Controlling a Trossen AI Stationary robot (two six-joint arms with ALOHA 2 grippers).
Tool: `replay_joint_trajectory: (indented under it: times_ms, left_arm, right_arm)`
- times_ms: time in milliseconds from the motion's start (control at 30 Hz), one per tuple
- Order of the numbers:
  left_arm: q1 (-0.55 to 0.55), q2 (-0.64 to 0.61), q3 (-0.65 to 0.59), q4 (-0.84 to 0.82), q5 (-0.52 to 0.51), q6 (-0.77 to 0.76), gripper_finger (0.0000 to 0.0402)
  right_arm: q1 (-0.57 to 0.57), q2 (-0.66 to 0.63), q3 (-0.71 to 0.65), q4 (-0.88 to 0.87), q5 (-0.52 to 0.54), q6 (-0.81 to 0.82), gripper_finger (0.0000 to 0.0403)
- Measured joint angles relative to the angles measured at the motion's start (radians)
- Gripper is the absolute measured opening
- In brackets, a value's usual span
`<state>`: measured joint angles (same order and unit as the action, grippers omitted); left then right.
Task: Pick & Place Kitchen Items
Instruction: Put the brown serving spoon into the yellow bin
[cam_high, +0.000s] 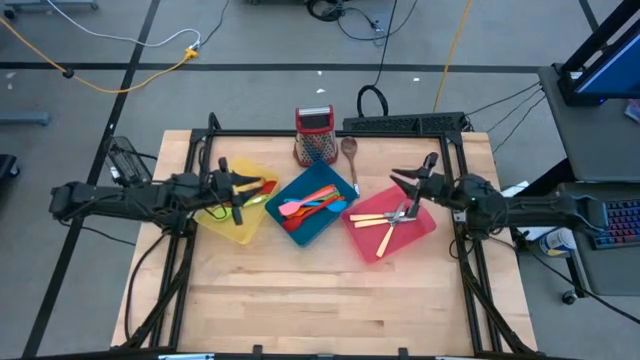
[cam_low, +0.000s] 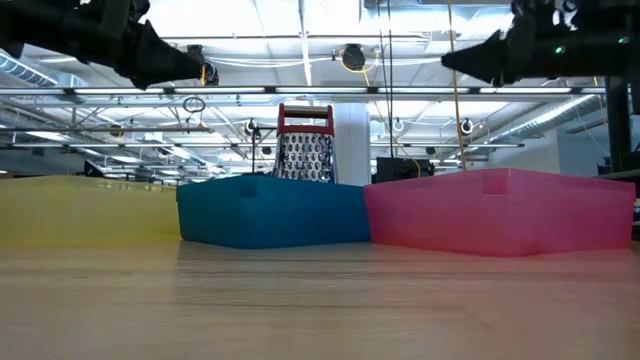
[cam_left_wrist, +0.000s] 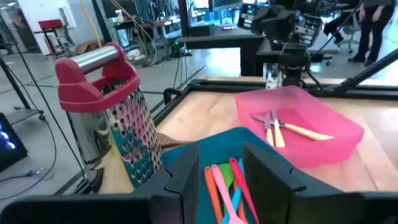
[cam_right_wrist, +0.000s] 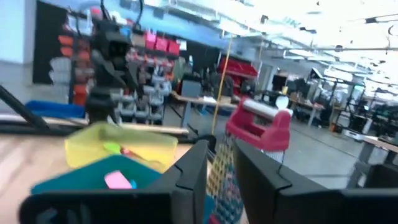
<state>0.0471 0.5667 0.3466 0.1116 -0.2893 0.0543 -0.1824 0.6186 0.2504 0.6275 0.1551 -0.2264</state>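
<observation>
Orange, pink and blue plastic utensils (cam_high: 315, 205) lie in the teal tray (cam_high: 300, 235) at mid-table; they also show in the left wrist view (cam_left_wrist: 212, 183). Pale-handled cutlery (cam_high: 388, 218) lies in the pink tray (cam_high: 425, 232), also in the left wrist view (cam_left_wrist: 283, 129). Small red and green pieces (cam_high: 258, 190) lie in the yellow tray (cam_high: 232, 228). A wooden spoon (cam_high: 350, 155) lies on the table beyond the teal tray. My left gripper (cam_high: 240, 190) hovers open and empty over the yellow tray. My right gripper (cam_high: 408, 185) hovers open and empty over the pink tray's far edge.
A metal grater with a red handle (cam_high: 314, 135) stands upright behind the teal tray, close to the wooden spoon. The three trays sit side by side across the table's middle. Bare wood (cam_high: 320, 300) stretches from the trays to the near edge.
</observation>
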Motion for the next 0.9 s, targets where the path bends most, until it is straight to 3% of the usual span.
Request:
replay_joint_trajectory:
  times_ms: [167, 333, 467, 600, 800, 900]
  left_arm:
    - [0.0, 0.035, 0.0, 0.013, 0.0, 0.0, 0.0124]
    - [-0.001, 0.072, 0.0, 0.077, 0.0, 0.001, 0.0124]
    - [-0.001, 0.099, 0.0, 0.168, 0.0, 0.011, 0.0124]
    - [-0.001, 0.128, 0.0, 0.27, 0.0, 0.079, 0.0124]
    - [-0.001, 0.164, 0.0, 0.334, 0.0, 0.103, 0.0124]
    - [-0.001, 0.176, 0.0, 0.333, 0.0, 0.101, 0.0124]
  right_arm:
    - [-0.054, 0.148, 0.0, 0.099, -0.001, 0.012, 0.0122]
    - [-0.112, 0.287, 0.0, 0.313, 0.001, 0.068, 0.0173]
    - [-0.152, 0.388, 0.037, 0.456, 0.03, 0.109, 0.0186]
    - [-0.166, 0.489, 0.169, 0.333, 0.029, 0.11, 0.0181]
    - [-0.188, 0.667, 0.457, -0.135, 0.12, 0.129, 0.0177]
    - [-0.219, 0.753, 0.535, -0.241, 0.163, 0.201, 0.0182]
